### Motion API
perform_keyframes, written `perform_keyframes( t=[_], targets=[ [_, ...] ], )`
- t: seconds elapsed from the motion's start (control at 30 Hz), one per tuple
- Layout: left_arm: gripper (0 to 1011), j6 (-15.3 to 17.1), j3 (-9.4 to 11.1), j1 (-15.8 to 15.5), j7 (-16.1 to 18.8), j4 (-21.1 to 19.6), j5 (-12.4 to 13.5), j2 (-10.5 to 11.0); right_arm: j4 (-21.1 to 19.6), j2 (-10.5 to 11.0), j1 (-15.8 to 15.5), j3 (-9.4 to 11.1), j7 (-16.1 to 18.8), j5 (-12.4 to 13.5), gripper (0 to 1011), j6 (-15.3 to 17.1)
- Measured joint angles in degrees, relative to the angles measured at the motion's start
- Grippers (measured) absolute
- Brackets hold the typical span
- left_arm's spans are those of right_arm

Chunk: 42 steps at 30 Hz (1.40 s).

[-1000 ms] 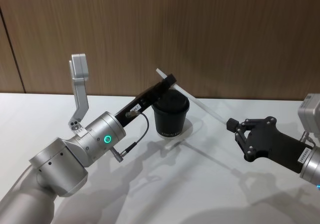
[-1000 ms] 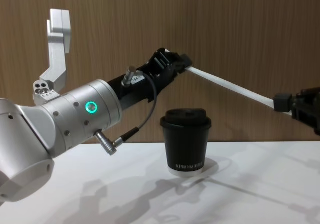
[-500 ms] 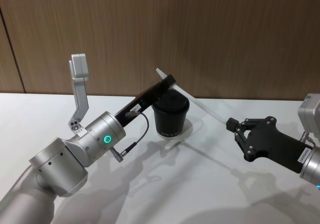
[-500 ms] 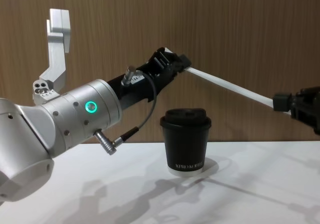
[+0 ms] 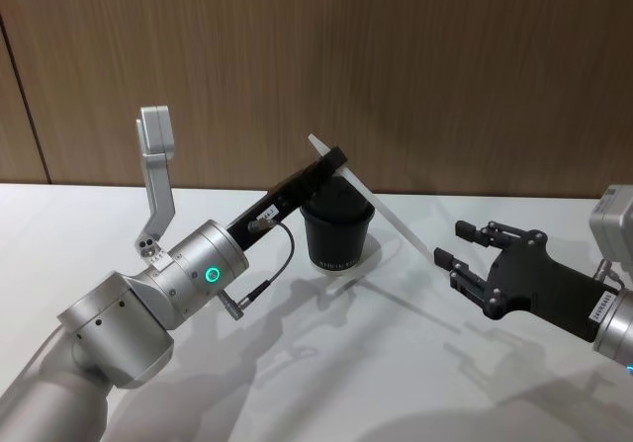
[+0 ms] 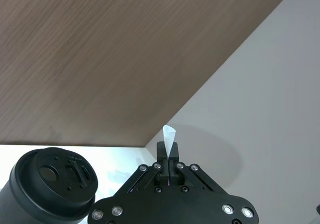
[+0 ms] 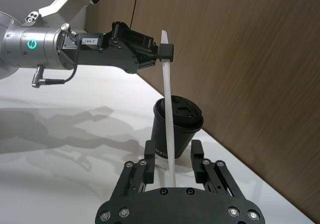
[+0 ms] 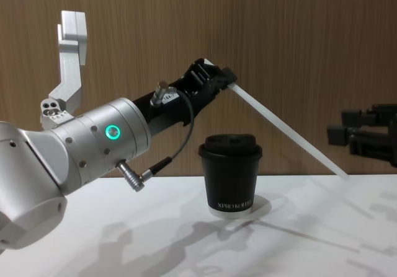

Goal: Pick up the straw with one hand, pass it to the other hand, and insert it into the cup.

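The white straw (image 5: 386, 213) slants down from my left gripper (image 5: 336, 157), which is shut on its upper end above the black lidded cup (image 5: 338, 229). The chest view shows the straw (image 8: 285, 130) running from the left gripper (image 8: 217, 79) past the cup (image 8: 231, 175) to a free lower end. My right gripper (image 5: 453, 244), all black, stands open at that lower end. In the right wrist view the straw (image 7: 167, 114) passes between its spread fingers (image 7: 147, 151) without being gripped. The straw tip (image 6: 169, 136) sticks out of the left gripper (image 6: 169, 158).
The cup stands on a white table (image 5: 396, 363) near a wood-panelled wall (image 5: 445, 66). My left arm's silver wrist (image 5: 193, 274) and its cable (image 5: 282, 259) lie left of the cup. Open tabletop stretches in front of the cup and between the arms.
My right gripper has opened and let go of the straw. The straw's free end has swung down, now held by the left gripper alone. The left arm has stayed in place.
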Motion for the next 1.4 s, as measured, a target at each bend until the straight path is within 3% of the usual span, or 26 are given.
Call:
perform_keyframes(
  t=[0.37,0.67,1.4],
  targets=[
    [4,-0.1,0.1,0.0,0.1,-0.2,0.1,0.1,0.0,0.0,0.0,0.0,0.0,0.0,755,0.0],
    [4,-0.8,1.0,0.1,2.1,-3.0,2.2,1.6,0.0,0.0,0.0,0.0,0.0,0.0,1001,0.0],
    [4,-0.4,4.0,-0.1,9.4,-14.8,10.7,8.7,0.0,0.0,0.0,0.0,0.0,0.0,1001,0.0]
  ],
)
